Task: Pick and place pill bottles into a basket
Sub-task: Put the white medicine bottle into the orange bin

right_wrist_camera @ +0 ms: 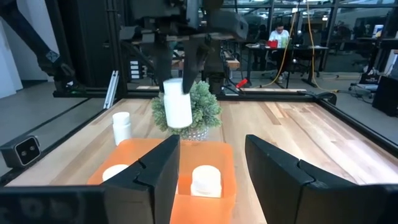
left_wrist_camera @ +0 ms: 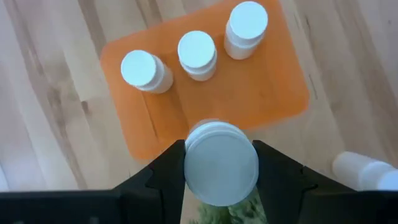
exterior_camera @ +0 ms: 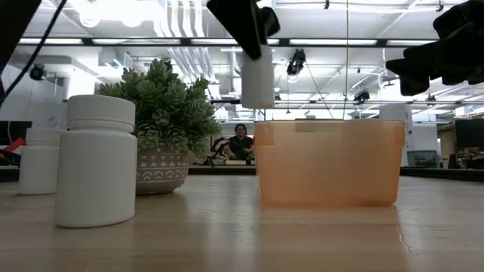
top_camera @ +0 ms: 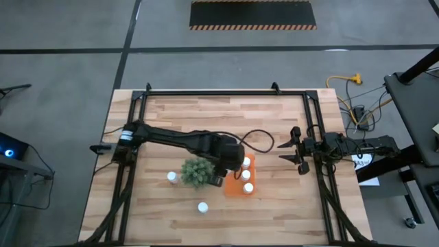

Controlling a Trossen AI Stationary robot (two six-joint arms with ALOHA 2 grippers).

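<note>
The left end effector (left_wrist_camera: pixel 221 163) is clamped on a small white cylindrical pill bottle (left_wrist_camera: pixel 221 163) and holds it in the air above the left edge of the bright orange rectangular plastic basket (top_camera: pixel 235 186), where three more white bottles (left_wrist_camera: pixel 196 54) stand in a row. Two further bottles (top_camera: pixel 172 178) rest on the pale wooden surface (top_camera: pixel 206 116) beside the round green bushy plant (top_camera: pixel 197 171). The right end effector (top_camera: pixel 302 162) hovers near the surface's right side, its fingers apart with nothing between them.
</note>
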